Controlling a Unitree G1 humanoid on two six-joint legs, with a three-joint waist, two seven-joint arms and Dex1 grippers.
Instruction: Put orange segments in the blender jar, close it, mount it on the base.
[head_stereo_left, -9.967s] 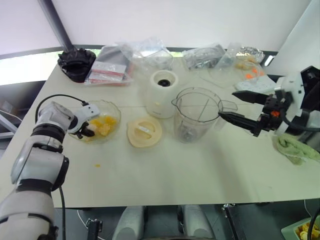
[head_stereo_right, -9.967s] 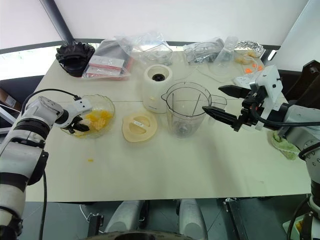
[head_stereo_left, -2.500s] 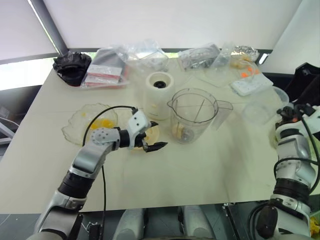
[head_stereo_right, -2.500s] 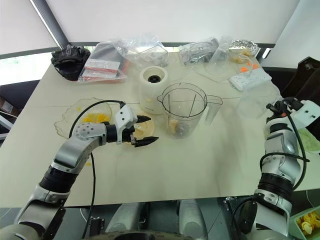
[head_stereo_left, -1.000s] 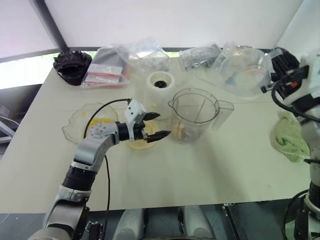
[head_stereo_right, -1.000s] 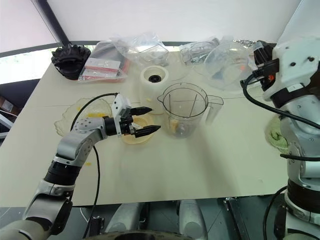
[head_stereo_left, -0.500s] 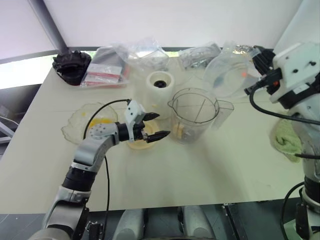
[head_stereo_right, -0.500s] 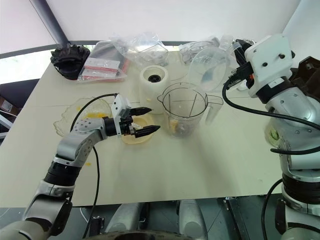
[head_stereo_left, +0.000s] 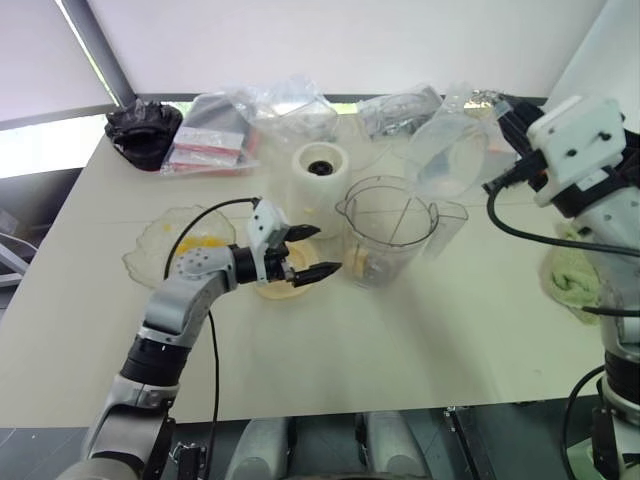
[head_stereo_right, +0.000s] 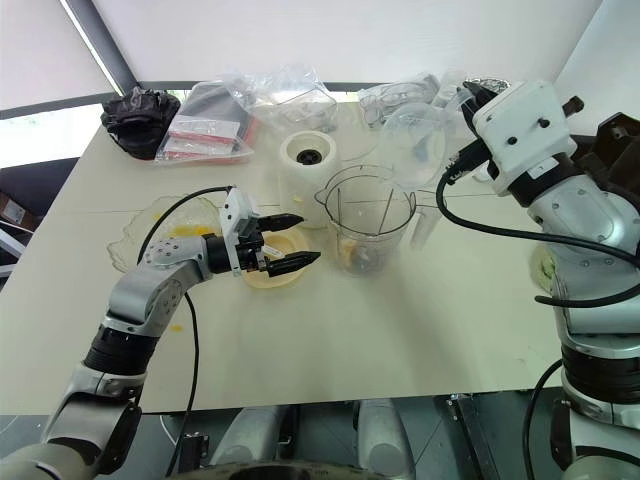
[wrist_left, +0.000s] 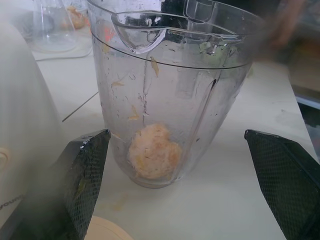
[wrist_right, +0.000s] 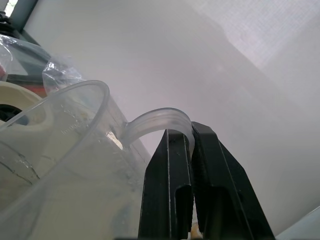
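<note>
One clump of orange segments (wrist_left: 154, 156) sits in the blender jar (head_stereo_left: 388, 232); left jaws gape, right jaws pinch a clear cup (wrist_right: 65, 165).

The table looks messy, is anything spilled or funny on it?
Yes. A little yellow-orange fruit bit lies on the bare table, outside the wavy clear dish. The blender jar stands beside the base, not on it, its inside smeared with pulp around the orange segments.

Lighting: bright, diffuse daylight from the white blind behind my table (head_stereo_left: 420, 330); shadows soft and faint. Glare: window strip at the far left washed out. Focus: head views sharp; in my left wrist view the base (wrist_left: 22, 115) is a near blur, the blender jar (wrist_left: 170, 95) crisp.
</note>
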